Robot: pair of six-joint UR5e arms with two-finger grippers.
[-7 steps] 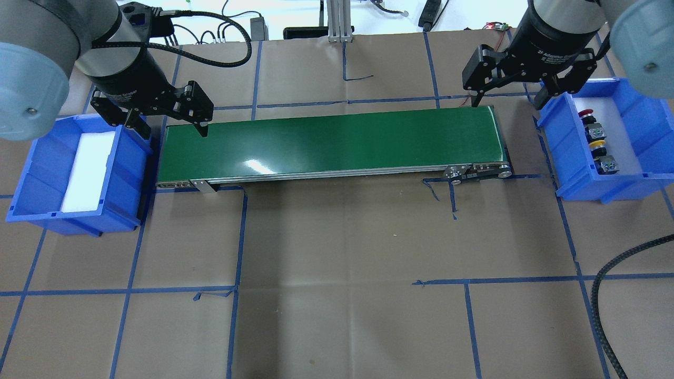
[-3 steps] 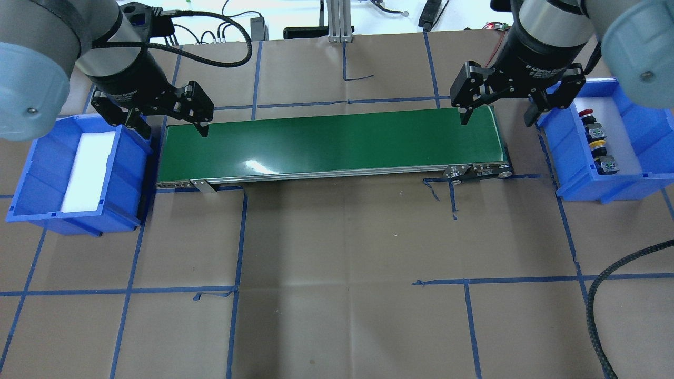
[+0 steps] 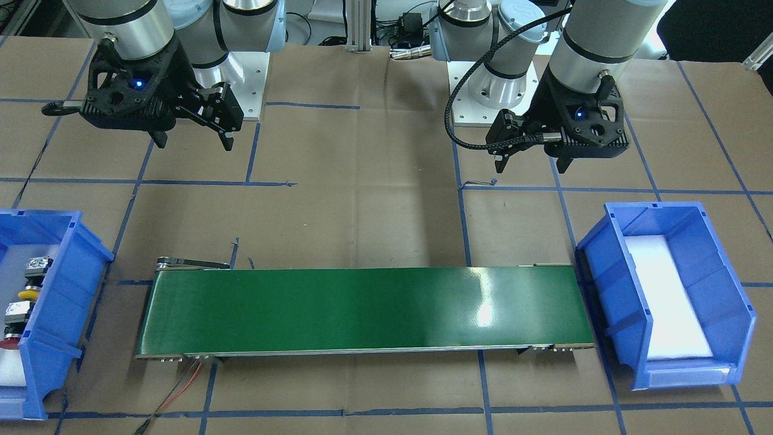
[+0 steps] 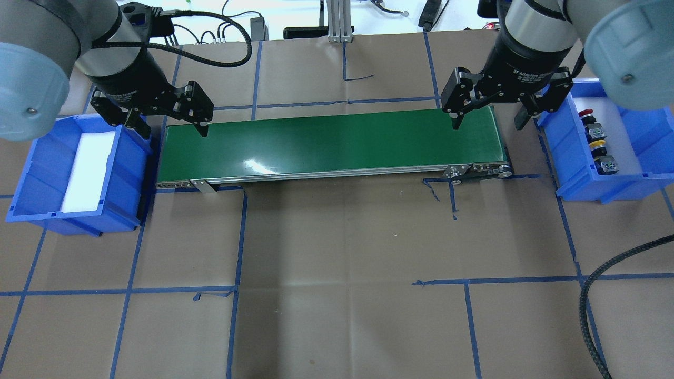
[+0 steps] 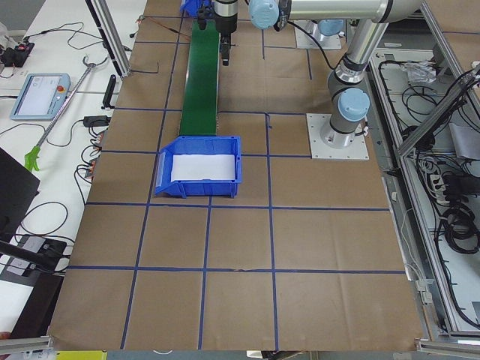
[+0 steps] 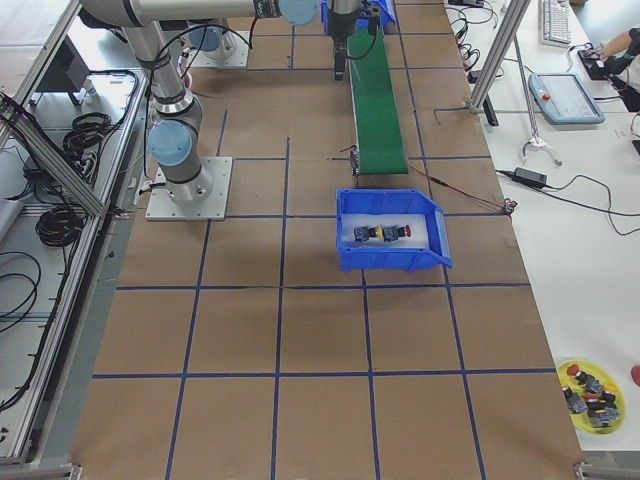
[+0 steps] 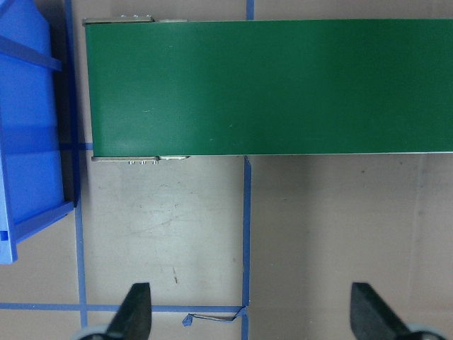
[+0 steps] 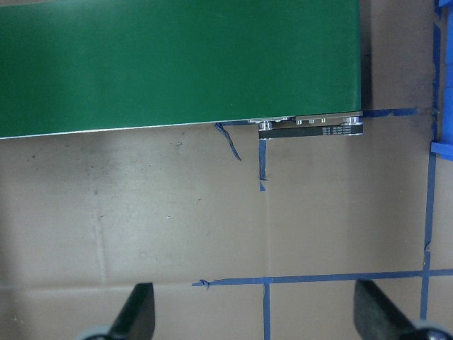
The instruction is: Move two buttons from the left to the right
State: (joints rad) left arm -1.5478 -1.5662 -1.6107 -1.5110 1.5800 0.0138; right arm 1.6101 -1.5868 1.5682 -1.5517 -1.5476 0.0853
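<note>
The red-capped button (image 4: 584,113) and the yellow-capped button (image 4: 596,143) lie in a row on white foam in the right blue bin (image 4: 647,126). They also show in the front view, yellow (image 3: 29,294) and red (image 3: 9,344). My right gripper (image 4: 487,125) is open and empty above the table beside the right end of the green conveyor belt (image 4: 331,142), just left of that bin. My left gripper (image 4: 171,129) is open and empty above the table beside the belt's left end. Both wrist views show spread fingertips (image 7: 134,312) (image 8: 138,315) with nothing between them.
The left blue bin (image 4: 126,173) holds only a white foam pad (image 4: 88,171). Blue tape lines cross the brown paper table. A black braided cable (image 4: 595,295) curls at the front right. An aluminium post (image 4: 337,21) stands behind the belt.
My right gripper has moved left, from over the right bin's edge to over the table beside the belt's right end, still open. The left arm has not moved.
</note>
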